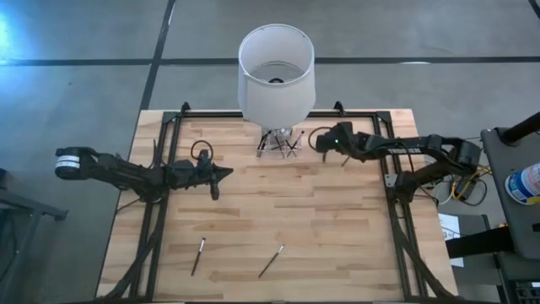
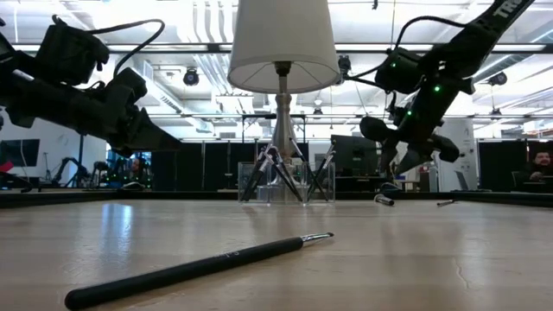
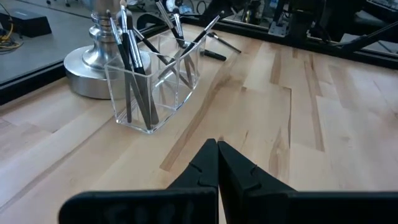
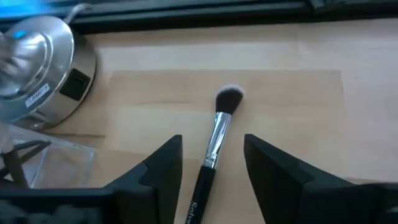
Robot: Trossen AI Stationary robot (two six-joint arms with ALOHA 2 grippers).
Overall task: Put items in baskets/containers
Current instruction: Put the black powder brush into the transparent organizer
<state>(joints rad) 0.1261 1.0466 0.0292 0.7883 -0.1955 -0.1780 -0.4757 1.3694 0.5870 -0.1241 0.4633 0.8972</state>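
The right gripper (image 4: 211, 168) hangs low right of centre near the back of the table, fingers spread, a brush (image 4: 217, 134) lying on the wood between them — not gripped. Just left of it stands the clear holder (image 3: 155, 87), already stuffed with brushes, beside the lamp (image 1: 276, 72) base. The left gripper (image 3: 217, 165) hovers mid-left, clenched on nothing. Two more brushes lie near the front edge — one (image 1: 198, 256) left, one (image 1: 271, 261) nearer centre.
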